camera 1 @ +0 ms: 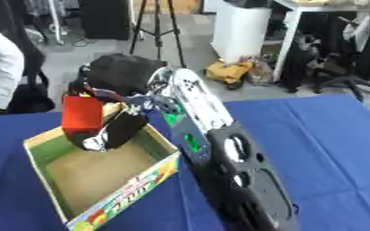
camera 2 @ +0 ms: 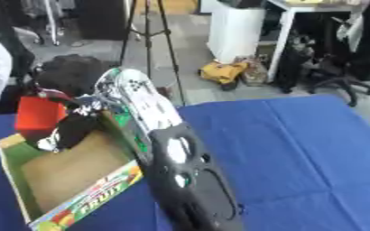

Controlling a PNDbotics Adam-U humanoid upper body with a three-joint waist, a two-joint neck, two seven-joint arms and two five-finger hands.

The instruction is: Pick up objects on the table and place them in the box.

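— What is the red thing?

— It is a red block (camera 1: pixel 82 114), shaped like a box with flat sides. It looks plain red all over.

— Where is it?

— It is up in the air over the far left corner of the box (camera 1: pixel 58 187). It is at the tip of the robot's hand (camera 1: pixel 113 131).

— Which hand is that?

— I think it is the right hand. The arm (camera 1: pixel 219 153) comes up from the near edge of the table and reaches across to the box.

— Is the hand holding the block?

— The dark fingers are curled down by the block, and the block sits against them. So it seems to be held. The picture is blurry there, so I cannot see each finger well.

— What does the box look like?

— It is an open cardboard box. It is green on the inside walls and brown on the bottom. The near side has fruit pictures and letters on it.

— Where is the box?

— It is on the left part of the table (camera 1: pixel 330 144), which has a blue cloth on it.
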